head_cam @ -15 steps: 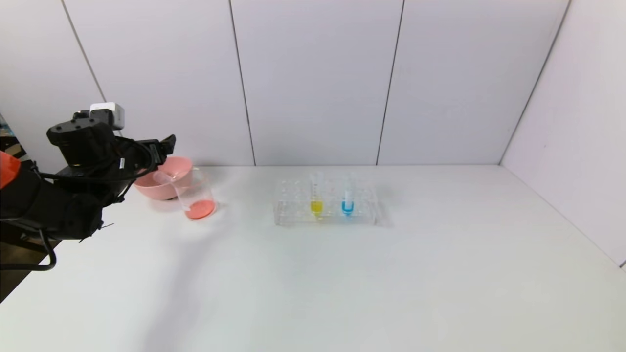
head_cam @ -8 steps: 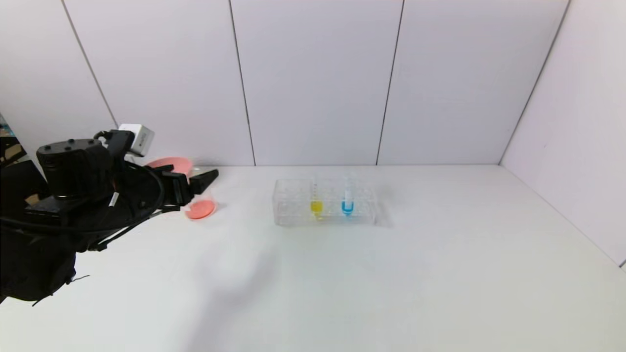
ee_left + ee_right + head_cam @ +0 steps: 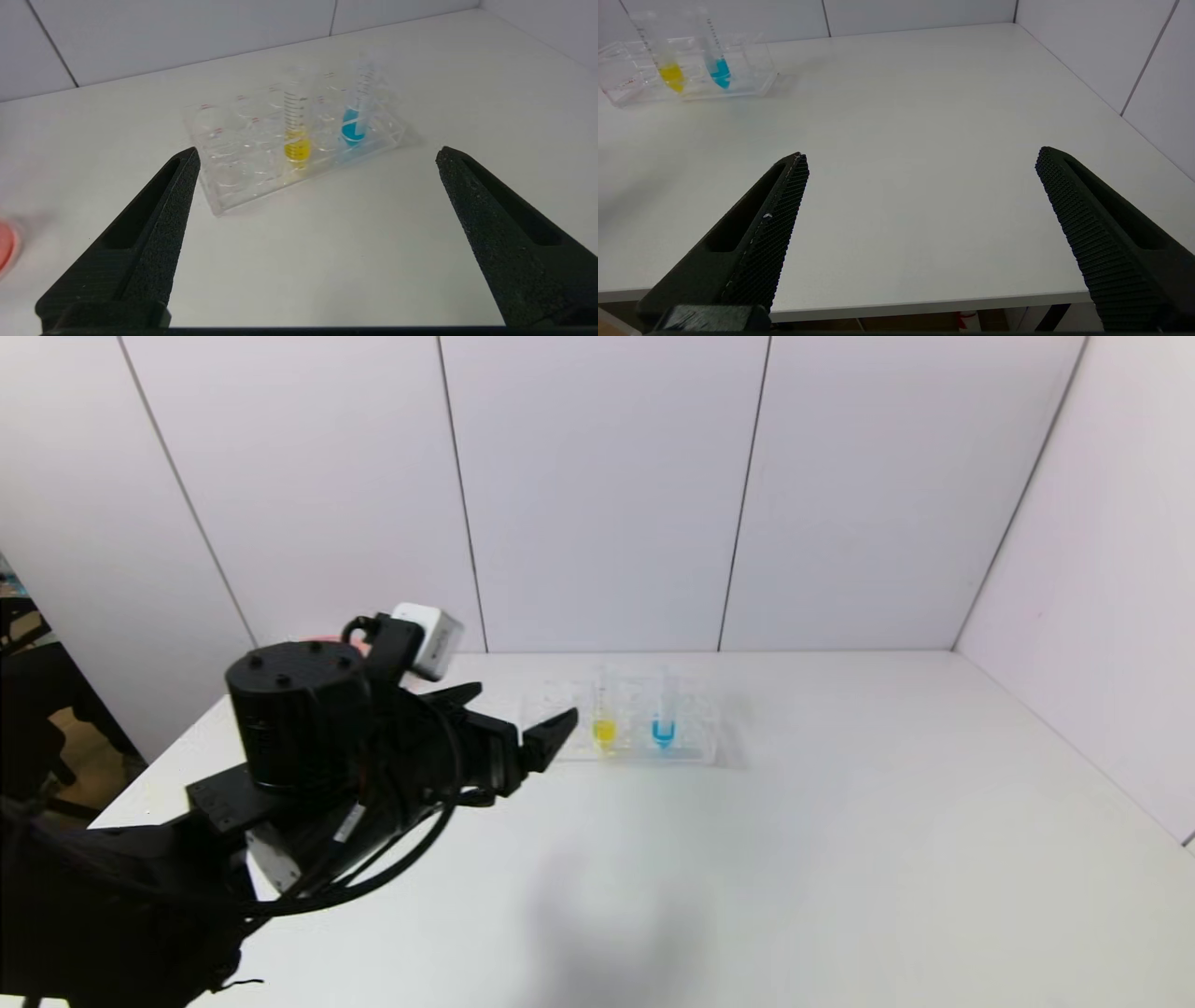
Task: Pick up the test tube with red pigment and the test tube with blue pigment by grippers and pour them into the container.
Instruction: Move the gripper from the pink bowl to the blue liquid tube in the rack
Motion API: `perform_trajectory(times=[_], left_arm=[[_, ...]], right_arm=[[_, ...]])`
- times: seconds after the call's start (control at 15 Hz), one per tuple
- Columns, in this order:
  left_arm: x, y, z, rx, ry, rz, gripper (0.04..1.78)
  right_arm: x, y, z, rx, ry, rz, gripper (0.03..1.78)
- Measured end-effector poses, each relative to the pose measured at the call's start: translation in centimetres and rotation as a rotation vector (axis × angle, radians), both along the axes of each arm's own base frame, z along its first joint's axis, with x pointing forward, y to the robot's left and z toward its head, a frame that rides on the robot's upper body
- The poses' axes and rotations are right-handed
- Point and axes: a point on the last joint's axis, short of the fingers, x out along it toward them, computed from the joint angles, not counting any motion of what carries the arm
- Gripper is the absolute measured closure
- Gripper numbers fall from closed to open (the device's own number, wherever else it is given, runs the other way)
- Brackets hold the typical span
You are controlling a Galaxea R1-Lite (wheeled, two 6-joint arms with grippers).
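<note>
The test tube with blue pigment (image 3: 663, 728) stands upright in a clear rack (image 3: 695, 747) at the back middle of the table; it also shows in the left wrist view (image 3: 353, 126) and the right wrist view (image 3: 720, 72). My left gripper (image 3: 521, 711) is open and empty, hovering just left of the rack; the left wrist view (image 3: 317, 154) shows the rack ahead between the spread fingers. The test tube with red pigment is out of view. Of the container, only a blurred red patch (image 3: 3, 242) shows. My right gripper (image 3: 920, 158) is open and empty at the table's near edge.
A tube with yellow liquid (image 3: 604, 728) stands in the rack left of the blue one. The pink bowl (image 3: 316, 639) is almost wholly hidden behind my left arm. White walls close the back and right. The white table (image 3: 840, 859) stretches in front of and right of the rack.
My left arm has swung right, from the beaker and pink bowl to beside the rack. Its fingers still stand open and empty.
</note>
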Motion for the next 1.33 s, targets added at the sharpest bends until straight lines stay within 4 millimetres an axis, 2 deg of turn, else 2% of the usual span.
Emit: perform_trajectory(times=[0.33,0.73,1.0,1.33], left_arm=[[0.9,-8.2,-0.3,-0.018,-0.029,0.134,0.06],[2.3,-15.8,-2.0,0.024,-0.032,0.371,0.06],[2.7,-19.0,-4.1,0.044,-0.036,0.461,0.06],[4.1,-20.9,-5.8,0.021,-0.045,0.474,0.06]], right_arm=[[0.0,0.0,0.0,0.0,0.0,0.0,0.04],[0.0,0.0,0.0,0.0,0.0,0.0,0.04],[0.0,0.0,0.0,0.0,0.0,0.0,0.04],[0.0,0.0,0.0,0.0,0.0,0.0,0.04]])
